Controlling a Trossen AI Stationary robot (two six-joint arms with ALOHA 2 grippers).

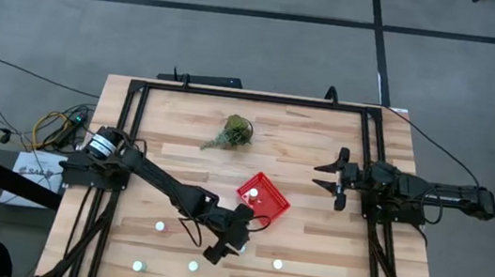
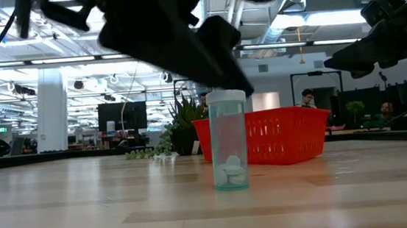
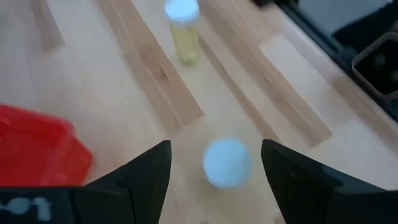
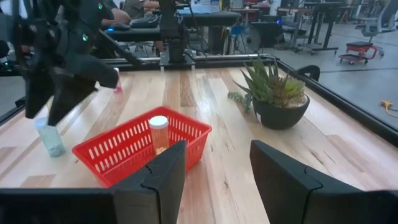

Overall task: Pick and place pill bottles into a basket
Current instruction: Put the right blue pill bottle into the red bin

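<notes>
the left gripper [image 1: 229,246] hangs low over the worktop [image 1: 308,260], just off the near corner of the basket [image 1: 269,206]. its fingers are spread wide and hold nothing; in the left wrist view a white-capped bottle [image 3: 227,162] stands upright between the two fingers [image 3: 147,171], touching neither. the low view shows this bottle [image 2: 229,150] as a clear tube with a few pills at its bottom, standing in front of the red basket [image 2: 268,136] with the dark arm above it.

one bottle [image 4: 158,133] already stands inside the basket, its cap [image 1: 253,194] showing from above. four more caps sit on the near part of the worktop: one [image 1: 160,227] to the left of the arm, two [image 1: 137,265] [image 1: 193,266] near the front edge, and one [image 1: 277,265] to the right of the gripper.

the right gripper [image 1: 331,178] waits at the right side, well apart from the basket, fingers open and empty. a potted plant [image 1: 234,132] stands toward the far side.
</notes>
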